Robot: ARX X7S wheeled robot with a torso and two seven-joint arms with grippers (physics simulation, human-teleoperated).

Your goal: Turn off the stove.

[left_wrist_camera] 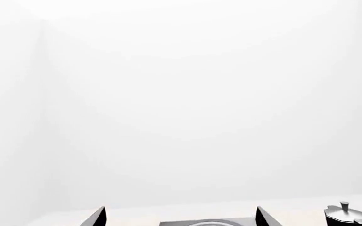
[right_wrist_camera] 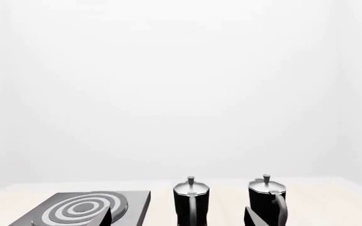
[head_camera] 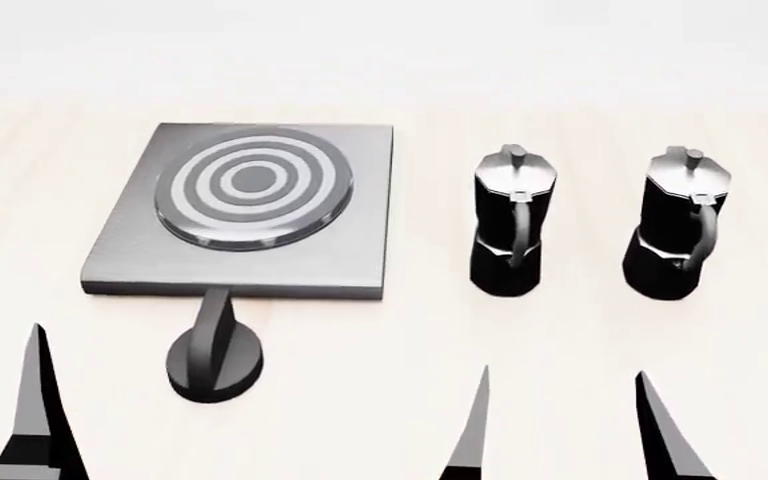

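The stove is a flat square grey metal plate with a large ringed burner, lying on the pale table at the left. A small black round knob with a raised bar sits just in front of its near edge. My left gripper is open and empty; one of its fingers shows left of the knob. The stove's far edge shows between its tips. My right gripper is open and empty, in front of the moka pots. It also shows in the right wrist view, with the stove to one side.
Two black-and-silver moka pots stand upright to the right of the stove. They also show in the right wrist view, and one shows in the left wrist view. White walls lie behind the pale table.
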